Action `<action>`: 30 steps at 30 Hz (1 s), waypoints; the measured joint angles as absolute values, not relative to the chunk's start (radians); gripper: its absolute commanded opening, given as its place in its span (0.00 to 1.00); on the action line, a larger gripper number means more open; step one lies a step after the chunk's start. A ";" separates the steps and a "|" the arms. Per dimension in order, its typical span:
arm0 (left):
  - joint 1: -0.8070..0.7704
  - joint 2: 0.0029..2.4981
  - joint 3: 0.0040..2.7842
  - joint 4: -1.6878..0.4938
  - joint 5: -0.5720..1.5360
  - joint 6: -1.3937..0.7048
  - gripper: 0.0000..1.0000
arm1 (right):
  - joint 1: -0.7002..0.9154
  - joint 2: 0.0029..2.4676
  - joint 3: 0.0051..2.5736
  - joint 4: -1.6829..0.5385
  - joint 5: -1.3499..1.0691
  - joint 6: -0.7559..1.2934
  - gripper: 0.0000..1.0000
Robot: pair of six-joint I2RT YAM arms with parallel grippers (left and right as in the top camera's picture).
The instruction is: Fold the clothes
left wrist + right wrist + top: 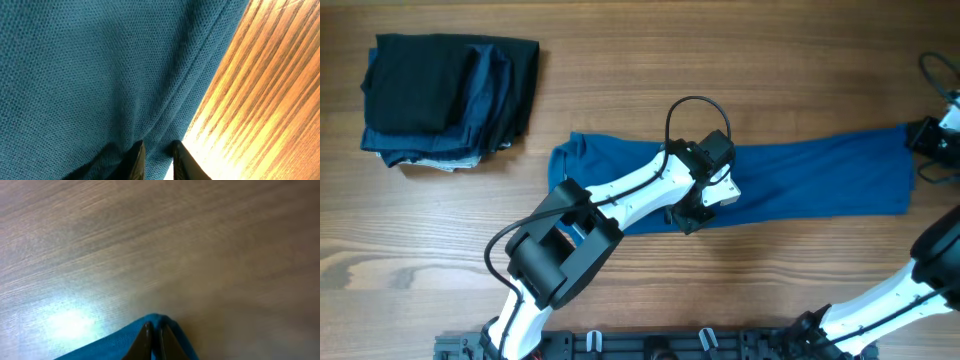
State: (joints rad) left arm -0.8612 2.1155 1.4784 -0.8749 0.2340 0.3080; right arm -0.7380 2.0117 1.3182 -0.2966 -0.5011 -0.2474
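Flat on the worktop [620,40]: shirt [820,175], stretched long from left to right. Partly open at its near edge, halfway along: left gripper [705,207]. Pinched tight on its right tip: right gripper [154,330].

The blue shirt [820,175] lies flat on the table [620,60] as a long, narrow folded band, stretching from left of centre to the far right; fine mesh knit.
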 measured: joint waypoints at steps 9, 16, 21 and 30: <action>-0.861 2.115 1.478 -0.878 0.250 0.304 0.24 | -0.719 2.055 1.338 -0.258 -0.496 -0.248 0.59; -0.860 2.115 1.549 -0.887 0.218 0.179 0.23 | -0.749 1.869 1.372 -0.513 -0.490 -0.224 0.33; -0.826 2.099 1.779 -0.856 0.125 0.039 0.32 | -0.723 1.787 1.382 -0.714 -0.490 -0.132 0.22; -0.584 2.080 1.822 -0.896 0.119 -0.109 0.17 | -0.719 1.814 1.245 -0.710 -0.384 -0.049 0.19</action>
State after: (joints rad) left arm -0.5842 2.0796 1.8225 -0.8959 0.1188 -0.1085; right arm -0.7185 1.8137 1.2449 -0.7105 -0.3840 -0.0486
